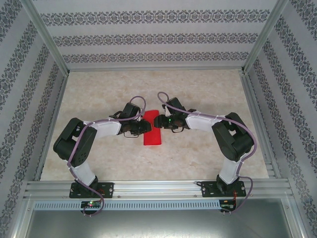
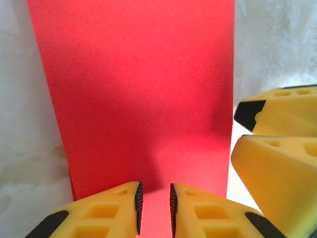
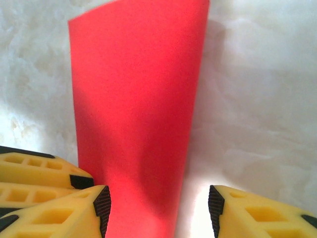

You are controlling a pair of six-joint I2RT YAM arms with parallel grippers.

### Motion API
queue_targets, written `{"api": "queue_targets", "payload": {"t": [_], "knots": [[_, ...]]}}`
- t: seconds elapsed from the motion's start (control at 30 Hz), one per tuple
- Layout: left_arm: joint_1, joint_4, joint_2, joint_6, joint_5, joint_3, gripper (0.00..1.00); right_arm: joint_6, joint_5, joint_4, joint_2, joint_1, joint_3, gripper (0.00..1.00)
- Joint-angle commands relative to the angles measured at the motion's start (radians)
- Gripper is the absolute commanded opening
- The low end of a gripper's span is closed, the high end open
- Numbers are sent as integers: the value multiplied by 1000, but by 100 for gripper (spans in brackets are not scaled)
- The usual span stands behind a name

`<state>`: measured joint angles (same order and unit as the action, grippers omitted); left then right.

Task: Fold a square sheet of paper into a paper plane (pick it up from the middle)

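- I see the square sheet of paper (image 1: 152,133) as a narrow red strip lying on the marbled table (image 1: 208,99), about mid-table, with its long side running away from the arm bases.
- The left gripper (image 2: 154,208) reaches in from the left and sits over the middle of the strip.
- Left gripper state: the jaws are drawn almost together, leaving only a thin slit. Red paper shows through that slit. The pads do not pinch the paper but merely stand over it.
- The right gripper (image 3: 159,210) reaches in from the right, just beside the left one, and meets the strip from the opposite side.
- Right gripper state: released, with the jaws spread wide. One black pad (image 3: 102,208) sits at the edge of the strip. The other pad (image 3: 215,208) stands apart from the paper, over bare table.
- From the left wrist camera, I see the right gripper's two yellow fingers just beside the right edge of the strip.
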<state>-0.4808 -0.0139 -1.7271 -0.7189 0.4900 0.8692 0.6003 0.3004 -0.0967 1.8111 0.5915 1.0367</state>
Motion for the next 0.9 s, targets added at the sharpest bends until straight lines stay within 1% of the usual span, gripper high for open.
{"api": "queue_targets", "payload": {"t": [0.0, 0.17, 0.33, 0.47, 0.53, 0.63, 0.87], "knots": [[-13, 23, -11, 6, 15, 22, 26, -39, -23, -26, 21, 2, 33, 57], [-16, 21, -10, 7, 17, 31, 26, -41, -18, -26, 53, 5, 54, 56], [-17, 17, -11, 12, 21, 38, 26, -70, -48, -75, 81, 11, 91, 55], [-16, 13, -10, 15, 27, 47, 26, -71, -75, -93, 91, 10, 99, 52], [-19, 6, 6, 17, 27, 52, 26, -65, -91, -108, 98, 11, 103, 49], [-21, -26, 34, 26, 17, 65, 28, -55, -99, -112, 105, 11, 108, 45], [-21, -122, 82, 52, -23, 96, 28, -53, -117, -137, 120, 18, 136, 44]]}}
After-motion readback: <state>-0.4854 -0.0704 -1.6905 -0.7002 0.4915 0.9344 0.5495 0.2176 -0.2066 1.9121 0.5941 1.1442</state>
